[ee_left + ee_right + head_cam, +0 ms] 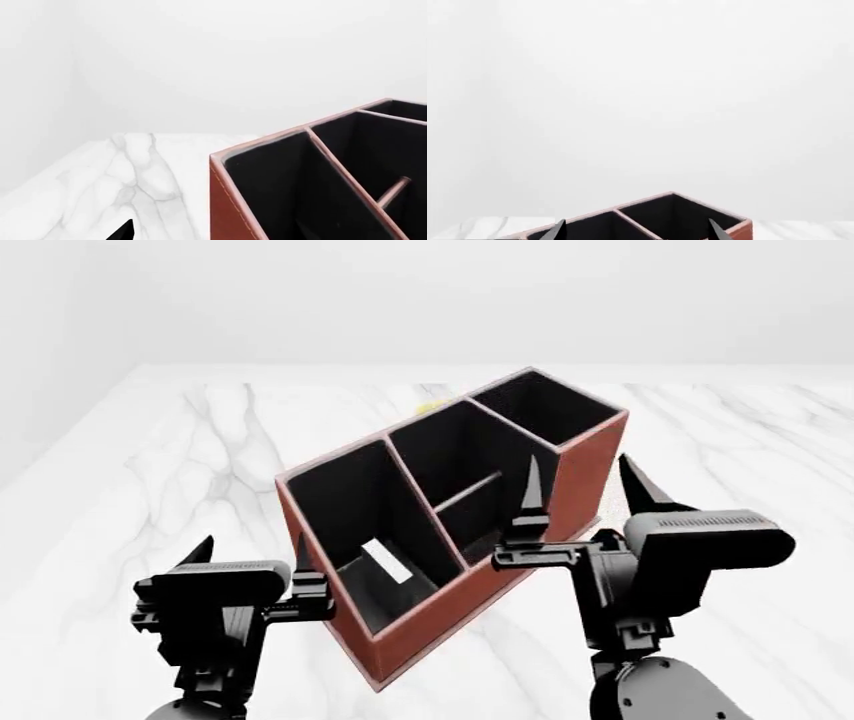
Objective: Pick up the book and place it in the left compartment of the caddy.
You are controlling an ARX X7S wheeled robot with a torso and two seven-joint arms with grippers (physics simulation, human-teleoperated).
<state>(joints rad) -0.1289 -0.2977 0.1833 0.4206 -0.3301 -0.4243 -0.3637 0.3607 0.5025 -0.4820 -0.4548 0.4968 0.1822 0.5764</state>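
The reddish-brown caddy (pixel 441 610) stands at an angle on the marble table, its taller end far right. The book (pixel 387 562) lies inside the long left compartment (pixel 340 495); only its white page edge shows against the black lining. My left gripper (pixel 251 548) is open and empty, at the caddy's near left corner. My right gripper (pixel 577 468) is open and empty, raised in front of the caddy's right part. The left wrist view shows the caddy (pixel 230 200) and both fingertips (pixel 125 232). The right wrist view shows the gripper (pixel 638 232) open above the caddy (pixel 737 229).
The white marble table (pixel 160 470) runs back to a plain white wall. A small yellowish thing (pixel 430 406) shows just behind the caddy, mostly hidden. A pale patch (pixel 618 496) lies by the caddy's right side.
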